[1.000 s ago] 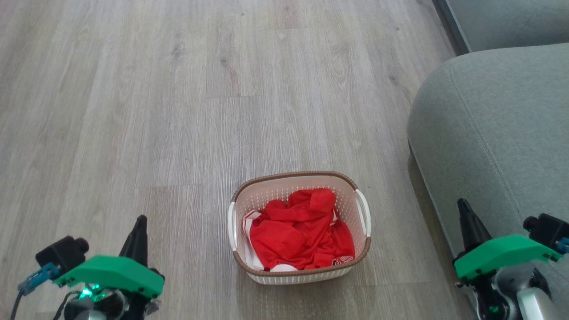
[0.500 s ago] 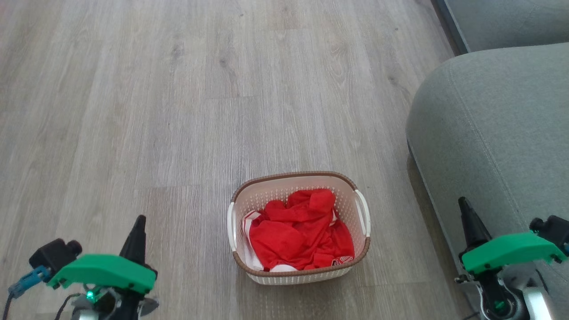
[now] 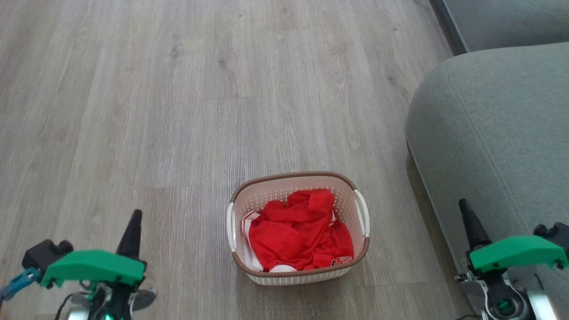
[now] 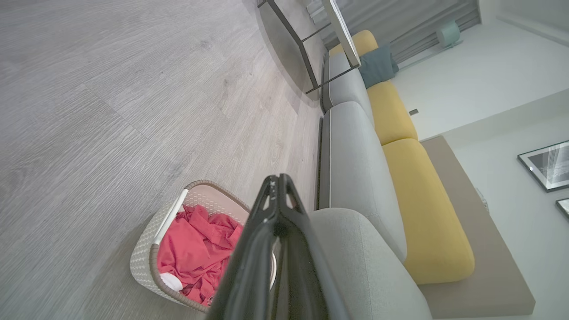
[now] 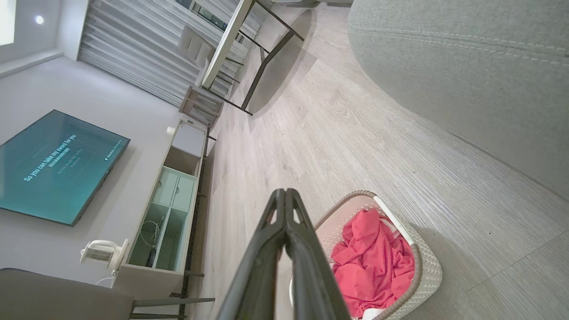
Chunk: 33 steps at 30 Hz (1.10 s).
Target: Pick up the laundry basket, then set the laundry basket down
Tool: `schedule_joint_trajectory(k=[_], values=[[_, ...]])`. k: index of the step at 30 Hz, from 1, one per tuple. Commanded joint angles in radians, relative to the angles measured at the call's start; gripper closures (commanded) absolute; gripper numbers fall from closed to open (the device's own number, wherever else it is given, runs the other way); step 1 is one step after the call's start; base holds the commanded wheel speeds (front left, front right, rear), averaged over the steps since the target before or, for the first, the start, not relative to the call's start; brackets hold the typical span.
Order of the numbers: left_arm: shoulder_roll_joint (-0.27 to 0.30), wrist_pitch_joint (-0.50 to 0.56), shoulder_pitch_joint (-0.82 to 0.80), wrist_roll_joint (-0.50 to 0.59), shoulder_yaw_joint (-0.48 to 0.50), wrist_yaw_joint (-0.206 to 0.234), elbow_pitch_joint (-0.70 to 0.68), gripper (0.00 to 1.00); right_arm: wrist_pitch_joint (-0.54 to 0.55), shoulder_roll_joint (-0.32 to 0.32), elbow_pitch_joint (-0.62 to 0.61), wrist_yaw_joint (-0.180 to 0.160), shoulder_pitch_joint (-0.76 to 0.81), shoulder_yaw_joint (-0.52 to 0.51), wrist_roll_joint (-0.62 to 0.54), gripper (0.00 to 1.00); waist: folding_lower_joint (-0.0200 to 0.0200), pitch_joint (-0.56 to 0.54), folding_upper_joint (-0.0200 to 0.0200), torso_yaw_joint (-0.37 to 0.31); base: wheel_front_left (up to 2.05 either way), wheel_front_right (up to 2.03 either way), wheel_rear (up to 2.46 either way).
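The laundry basket (image 3: 297, 277) stands on the wood floor, cream with perforated walls, a brown rim and two white side handles, holding crumpled red clothes (image 3: 300, 231). My left gripper (image 3: 135, 216) is low at the left, well apart from the basket, with its dark fingers pressed together and nothing between them. My right gripper (image 3: 464, 205) is low at the right, beside the sofa and also shut on nothing. In the left wrist view the basket (image 4: 143, 262) lies left of the shut left gripper (image 4: 278, 178). In the right wrist view the basket (image 5: 427, 266) lies right of the shut right gripper (image 5: 284, 193).
A grey sofa (image 3: 489, 133) fills the right side, close to the basket and my right arm; its yellow cushions (image 4: 422, 213) show further along. A metal-legged table (image 5: 249, 58), a low TV cabinet (image 5: 169, 209) and a wall screen (image 5: 58, 164) stand beyond. Open wood floor (image 3: 178, 89) spreads ahead and left.
Both grippers have moved a little outward in the head view. The basket has not moved.
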Motion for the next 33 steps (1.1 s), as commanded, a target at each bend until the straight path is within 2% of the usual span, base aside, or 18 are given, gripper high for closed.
schedule_joint_trajectory(k=[1,33], values=[[0.005,0.006,-0.065,-0.021,0.037,-0.009,-0.028,1.0,0.006,-0.019,-0.026,-0.003,-0.064,0.01,0.027,1.0,0.0,0.0,-0.0001,0.0,0.0,0.0,0.0],[-0.049,0.057,-0.109,-0.334,0.134,-0.064,0.012,1.0,0.022,-0.044,0.022,-0.005,-0.085,0.023,0.43,1.0,0.0,-0.003,-0.0001,-0.008,0.0,0.0,0.0]])
